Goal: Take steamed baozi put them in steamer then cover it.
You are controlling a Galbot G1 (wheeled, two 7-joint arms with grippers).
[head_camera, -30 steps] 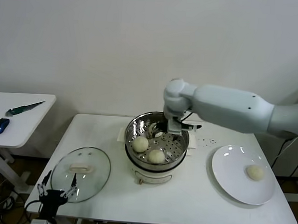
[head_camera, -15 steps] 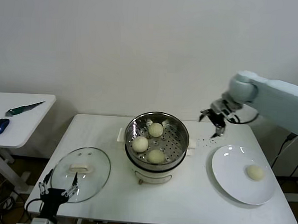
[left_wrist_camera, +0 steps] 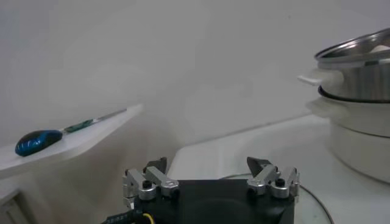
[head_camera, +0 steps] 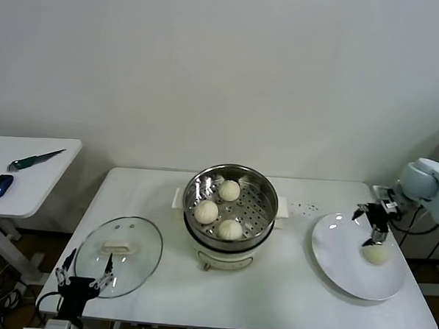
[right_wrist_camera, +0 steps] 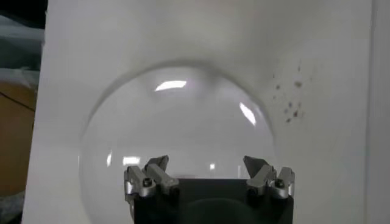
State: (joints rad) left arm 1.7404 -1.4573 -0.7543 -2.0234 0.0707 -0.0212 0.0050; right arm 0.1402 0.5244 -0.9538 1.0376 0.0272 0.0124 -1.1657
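1. The right gripper (head_camera: 371,217) hangs over the white plate (head_camera: 340,255), jaws spread wide and holding nothing; its fingertips sit just above the one baozi on the plate (head_camera: 377,253), not clearly touching it.
2. The left gripper (head_camera: 83,279) is parked at the near table edge, by the near rim of the glass cover (head_camera: 119,253), jaws released and empty.
3. Three baozi in the steamer (head_camera: 229,230) lie on the perforated floor of the steamer (head_camera: 259,187), which sits at the middle of the table (head_camera: 286,301); the plate is to the steamer's right, well apart, and the cover lies flat to its left.
4. Bare tabletop runs between steamer and plate; the plate's right rim comes close to the table's right edge.
5. In the right wrist view the gripper body (right_wrist_camera: 210,198) hides the baozi; the plate's surface and the tabletop around it show. The right arm is cut off at the picture's right border.
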